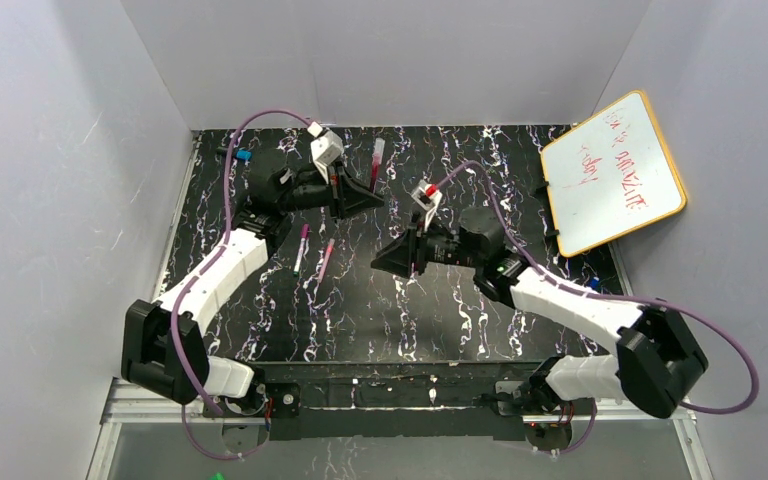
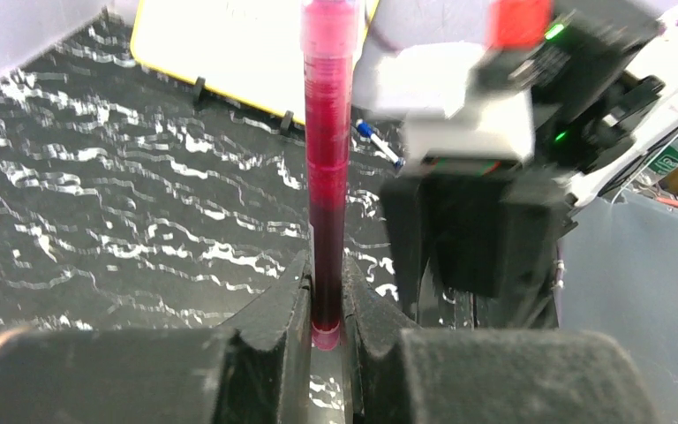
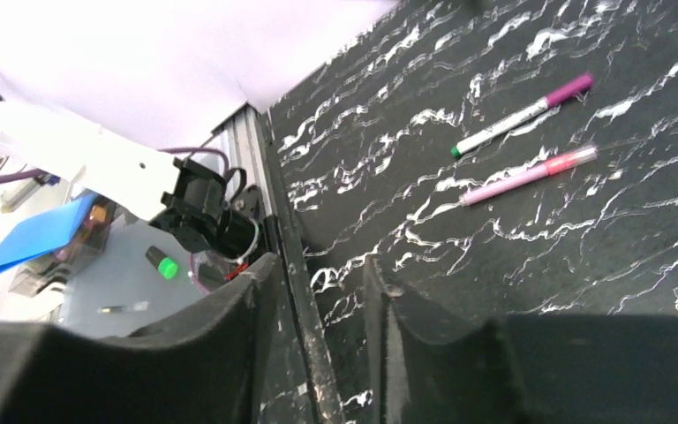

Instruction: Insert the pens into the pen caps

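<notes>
1. fingers point(image 2: 284, 314) of the left gripper point(image 2: 327, 329) pressed shut on a red pen point(image 2: 327, 177); gripped at its lower end, the long rest standing up, crosswise to the fingers.
2. fingers point(image 3: 229, 327) of the right gripper point(image 3: 316, 265) parted by a narrow gap, holding nothing; only the black marbled table point(image 3: 494, 265) and its metal edge seen through the gap.
3. from above, held red pen over the far middle of the table, standing upright; right gripper nearer and slightly to the right, tips aimed left, close to the left gripper but apart from it and from the pen.
4. flat on the table, left of the right gripper and nearer than the left one: a whitish pen point(image 3: 516, 117) with a green tip, and a pink pen point(image 3: 530, 174) just beside it, roughly parallel, not touching; both well clear of either pair of fingers.
5. magenta end point(image 3: 572, 87) on the whitish pen; cannot tell whether cap or barrel.
6. in the left wrist view, right of the held pen: the right arm's camera housing point(image 2: 468, 124), close and blurred.
7. further off, a yellow-rimmed whiteboard point(image 2: 229, 35), with a small blue-tipped marker point(image 2: 378, 141) lying near its edge.
</notes>
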You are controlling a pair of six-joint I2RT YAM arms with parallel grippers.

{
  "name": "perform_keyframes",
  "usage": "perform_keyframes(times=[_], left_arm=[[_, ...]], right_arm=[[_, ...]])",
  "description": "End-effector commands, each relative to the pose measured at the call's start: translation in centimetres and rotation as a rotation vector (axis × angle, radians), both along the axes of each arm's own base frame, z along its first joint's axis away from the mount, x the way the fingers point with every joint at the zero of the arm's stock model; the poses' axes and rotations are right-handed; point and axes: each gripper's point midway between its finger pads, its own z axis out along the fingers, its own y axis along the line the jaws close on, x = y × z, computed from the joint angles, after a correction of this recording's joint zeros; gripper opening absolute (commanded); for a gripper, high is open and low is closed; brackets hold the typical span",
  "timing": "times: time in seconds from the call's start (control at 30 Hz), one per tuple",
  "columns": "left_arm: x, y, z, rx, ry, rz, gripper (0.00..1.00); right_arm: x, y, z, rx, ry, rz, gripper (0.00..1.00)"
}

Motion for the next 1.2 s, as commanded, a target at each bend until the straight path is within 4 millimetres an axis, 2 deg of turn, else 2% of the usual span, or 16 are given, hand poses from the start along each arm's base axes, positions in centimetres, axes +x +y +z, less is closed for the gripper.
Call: perform_keyframes(times=[0.0, 0.1, 0.2, 0.3, 0.57, 0.67, 0.8, 0.9, 1.17], left_arm=[[-0.9, 0.5, -1.8, 0.025, 0.008, 0.005, 0.0], [-1.5, 0.6, -2.9, 0.029, 0.034, -0.002, 0.0], [-2.5, 0.7, -3.3, 0.025, 0.04, -0.027, 0.0], [-3.5, 0.8, -3.2, 0.019, 0.034, -0.042, 0.0], [-5.9, 0.5, -2.5, -0.01, 0.054, -0.105, 0.0], [-6.4, 0.4, -2.6, -0.013, 0.058, -0.114, 0.0], [-6.4, 0.4, -2.9, -0.012, 0.065, -0.113, 0.0], [-6.3, 0.3, -3.1, -0.01, 0.068, -0.112, 0.0], [-6.1, 0.2, -3.2, -0.008, 0.068, -0.112, 0.0]], right_arm=[[0.8, -1.5, 6.5, 0.151, -0.208, -0.109, 0.6], [2.3, -3.1, 9.7, 0.189, -0.3, -0.244, 0.81], [4.2, -4.1, 11.5, 0.185, -0.359, -0.348, 0.88], [5.0, -3.9, 12.6, 0.207, -0.392, -0.361, 0.89], [6.2, -2.2, 16.0, 0.326, -0.437, -0.287, 0.88], [6.6, -1.7, 17.5, 0.365, -0.452, -0.249, 0.87], [6.1, -0.8, 19.4, 0.395, -0.48, -0.174, 0.86], [5.7, -0.4, 20.1, 0.398, -0.489, -0.132, 0.85], [5.8, 0.0, 19.9, 0.373, -0.476, -0.109, 0.8]])
